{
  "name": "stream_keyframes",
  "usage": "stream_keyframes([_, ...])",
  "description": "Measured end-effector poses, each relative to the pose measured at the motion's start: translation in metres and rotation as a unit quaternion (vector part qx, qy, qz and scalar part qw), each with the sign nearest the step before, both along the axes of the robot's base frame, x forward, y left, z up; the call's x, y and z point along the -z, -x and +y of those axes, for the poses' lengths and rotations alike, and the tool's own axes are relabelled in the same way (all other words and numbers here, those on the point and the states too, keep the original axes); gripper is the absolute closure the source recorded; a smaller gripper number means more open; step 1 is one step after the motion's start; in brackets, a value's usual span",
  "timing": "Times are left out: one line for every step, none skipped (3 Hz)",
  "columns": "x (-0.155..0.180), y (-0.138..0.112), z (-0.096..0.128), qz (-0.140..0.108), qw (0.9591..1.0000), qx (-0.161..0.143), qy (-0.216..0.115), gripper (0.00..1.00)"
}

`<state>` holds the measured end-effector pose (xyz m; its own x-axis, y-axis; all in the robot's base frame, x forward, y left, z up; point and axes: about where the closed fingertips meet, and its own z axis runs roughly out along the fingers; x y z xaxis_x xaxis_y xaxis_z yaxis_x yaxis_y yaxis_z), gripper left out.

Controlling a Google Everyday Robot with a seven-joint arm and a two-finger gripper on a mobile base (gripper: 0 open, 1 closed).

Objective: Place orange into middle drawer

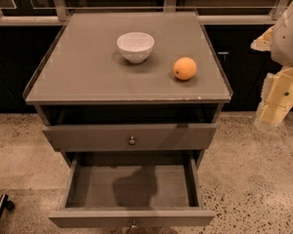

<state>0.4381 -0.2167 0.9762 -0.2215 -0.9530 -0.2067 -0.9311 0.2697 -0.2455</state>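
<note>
1. The middle drawer (132,217) stands pulled far out of the grey cabinet. It is a wide, shallow grey box with a flat front, and its matte floor shows only a dark shadow.
2. The upper drawer (88,136) sits above it, pushed much further in. It has the same flat grey front, with 1 small round metal knob (132,140) at its middle. I cannot see inside it.
3. The white bowl (135,46) stands upright on the tabletop (78,77), toward the back and near the middle. It is round and smooth, with a glossy look, and what I see of its inside is plain white wall.
4. The orange (184,68) rests on the tabletop to the right of the bowl and nearer the front edge, apart from the bowl. It is small, round and matte-skinned, smaller than the bowl. It lies in neither the bowl nor a drawer.
5. The tabletop is a flat grey slab with a thin raised rim and a dull sheen.
6. My pincer (276,106) hangs at the right edge of the view, off the cabinet's right side and well apart from the orange. It is pale yellow below a white rounded arm shell. It holds nothing that I can see, and I cannot tell whether it is wide or narrow.
7. The floor (254,179) is pale speckled stone.
</note>
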Motion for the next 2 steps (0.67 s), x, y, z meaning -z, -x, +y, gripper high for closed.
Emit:
stream_keyframes([0.0, 0.0, 0.0, 0.0, 1.0, 0.0, 0.0, 0.0])
stream_keyframes([-0.0068, -0.0076, 0.0009, -0.015, 0.9998, -0.009, -0.002, 0.0])
